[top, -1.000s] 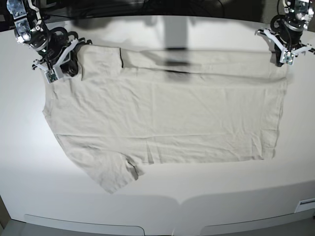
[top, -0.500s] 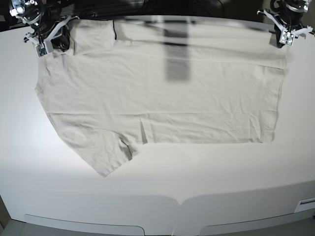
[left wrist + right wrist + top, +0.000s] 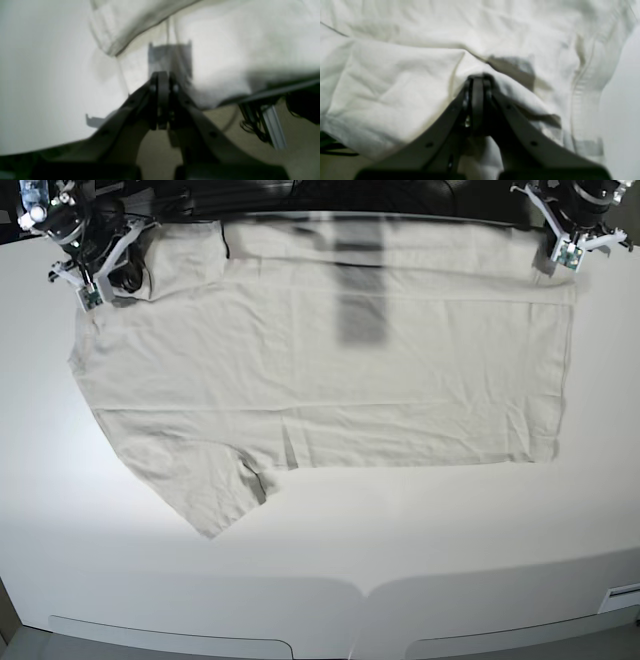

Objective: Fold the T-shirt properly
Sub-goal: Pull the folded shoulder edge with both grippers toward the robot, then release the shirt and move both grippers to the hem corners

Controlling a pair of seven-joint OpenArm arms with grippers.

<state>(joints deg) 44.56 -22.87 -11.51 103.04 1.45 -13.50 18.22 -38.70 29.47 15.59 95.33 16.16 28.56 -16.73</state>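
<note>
Pale T-shirt (image 3: 330, 370) spread on white table (image 3: 400, 560), far corners pinched by left gripper (image 3: 162, 82) and right gripper (image 3: 477, 82) (jaws closed). Uneven pulling could skew cloth.

A white table (image 3: 420, 530) spans the view, dark cables (image 3: 252, 125) beyond its edge.

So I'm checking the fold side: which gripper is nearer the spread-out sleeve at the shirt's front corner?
Right. The right gripper grips the T-shirt at the far corner on the sleeve's side; the left gripper is at the opposite far corner.
</note>
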